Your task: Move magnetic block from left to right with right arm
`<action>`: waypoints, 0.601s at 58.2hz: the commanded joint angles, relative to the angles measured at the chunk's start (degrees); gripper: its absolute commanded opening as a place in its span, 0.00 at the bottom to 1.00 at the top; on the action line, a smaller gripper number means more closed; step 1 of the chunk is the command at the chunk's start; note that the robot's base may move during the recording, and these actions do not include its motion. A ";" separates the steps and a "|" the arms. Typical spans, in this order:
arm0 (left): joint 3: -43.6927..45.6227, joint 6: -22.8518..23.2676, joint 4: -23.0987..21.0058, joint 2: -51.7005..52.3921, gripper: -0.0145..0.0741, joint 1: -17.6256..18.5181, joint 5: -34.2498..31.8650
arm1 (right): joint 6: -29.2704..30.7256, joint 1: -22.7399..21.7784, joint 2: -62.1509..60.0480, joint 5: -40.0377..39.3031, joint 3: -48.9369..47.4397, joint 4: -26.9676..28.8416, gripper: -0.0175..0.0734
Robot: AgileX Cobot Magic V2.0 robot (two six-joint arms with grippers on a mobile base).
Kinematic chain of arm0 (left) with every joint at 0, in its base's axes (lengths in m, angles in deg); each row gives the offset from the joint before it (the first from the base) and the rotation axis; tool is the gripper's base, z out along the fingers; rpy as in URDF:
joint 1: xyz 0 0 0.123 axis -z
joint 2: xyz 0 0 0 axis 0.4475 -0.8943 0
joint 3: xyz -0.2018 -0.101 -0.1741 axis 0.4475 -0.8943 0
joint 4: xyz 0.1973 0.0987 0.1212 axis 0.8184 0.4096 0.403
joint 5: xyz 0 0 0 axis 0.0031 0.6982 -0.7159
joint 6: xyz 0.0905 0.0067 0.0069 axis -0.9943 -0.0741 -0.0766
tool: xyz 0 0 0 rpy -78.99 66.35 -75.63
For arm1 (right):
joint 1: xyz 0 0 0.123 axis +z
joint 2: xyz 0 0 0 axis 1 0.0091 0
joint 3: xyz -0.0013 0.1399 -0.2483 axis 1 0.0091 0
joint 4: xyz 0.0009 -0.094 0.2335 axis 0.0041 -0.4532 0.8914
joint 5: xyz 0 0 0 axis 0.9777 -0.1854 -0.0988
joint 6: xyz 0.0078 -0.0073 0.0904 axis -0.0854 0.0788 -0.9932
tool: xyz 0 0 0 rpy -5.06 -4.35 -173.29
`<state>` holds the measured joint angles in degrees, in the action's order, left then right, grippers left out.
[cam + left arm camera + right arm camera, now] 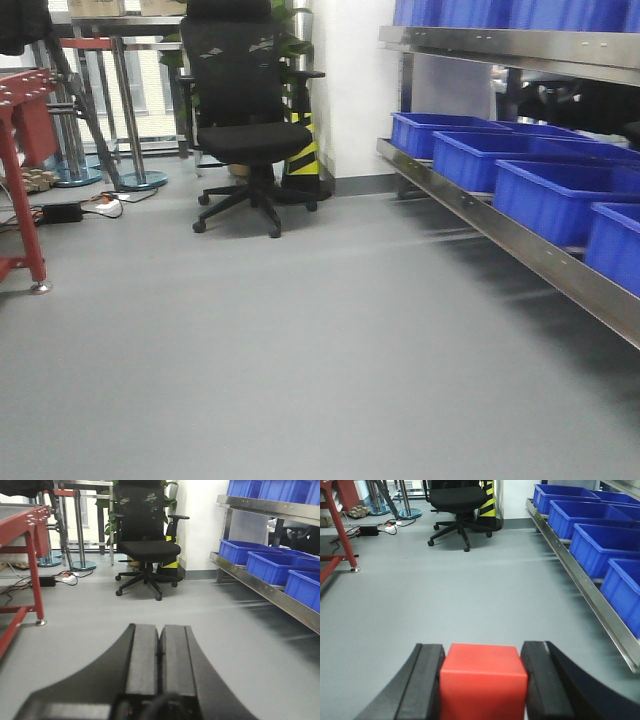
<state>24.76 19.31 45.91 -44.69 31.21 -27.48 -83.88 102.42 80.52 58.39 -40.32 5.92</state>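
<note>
Right gripper [482, 649]: jaws parted just as wide as the cube and clamped on it, so it holds the magnetic block [483, 686].
Right fingers [427, 682]: black pads press flat on the block's left and right faces, touching on both sides.
Block position: between the right fingers, low centre of the right wrist view, with the grey floor [470, 595] stretching beyond it.
Block orientation: square to the pads, one flat face toward the camera and the top face showing; edges run parallel to the fingers.
Long axis: faces look about equal, so none can be told.
Left gripper [159, 630]: closed tight, the two pads meeting along a thin seam with nothing between them.
Surroundings: a black office chair [457, 500] stands far ahead, with a yellow-and-black striped post [489, 497] just behind it.
Right side: blue bins [600, 540] sit in a row on a steel shelf [585, 595].
Left side: a red metal frame [340, 525] stands on the floor.
</note>
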 commanded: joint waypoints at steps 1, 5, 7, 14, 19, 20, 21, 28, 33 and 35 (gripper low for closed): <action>-0.54 0.34 -0.27 0.82 0.02 0.19 -4.75 | 0.51 -0.24 0.82 -5.36 -1.40 -0.76 0.44; -0.54 0.34 -0.27 0.82 0.02 -0.59 -4.75 | 0.51 -0.24 0.82 -5.36 -1.40 -0.76 0.44; -0.54 0.34 -0.27 0.82 0.02 -0.87 -4.75 | 0.51 -0.24 0.82 -5.36 -1.40 -0.76 0.44; -0.54 0.34 -0.27 0.70 0.02 -1.27 -4.75 | 0.51 -0.24 0.82 -5.36 -1.40 -0.76 0.44; -0.54 0.34 -0.27 0.70 0.02 -1.27 -4.75 | 0.51 -0.24 0.82 -5.36 -1.40 -0.76 0.44; -0.54 0.34 -0.27 0.70 0.02 -1.27 -4.75 | 0.51 -0.24 0.82 -5.36 -1.40 -0.76 0.44; -0.54 0.34 -0.27 0.70 0.02 -1.27 -4.75 | 0.51 -0.24 0.82 -5.36 -1.40 -0.76 0.44; -0.54 0.34 -0.27 0.70 0.02 -1.27 -4.75 | 0.51 -0.24 0.82 -5.36 -1.40 -0.76 0.44; -0.54 0.34 -0.27 0.70 0.02 -1.27 -4.75 | 0.51 -0.24 0.82 -5.36 -1.40 -0.76 0.44; -0.54 0.34 -0.27 0.70 0.02 -1.27 -4.75 | 0.51 -0.24 0.82 -5.36 -1.40 -0.76 0.44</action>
<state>24.76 19.31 45.91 -44.69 29.88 -27.48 -83.88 102.42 80.52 58.39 -40.32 5.83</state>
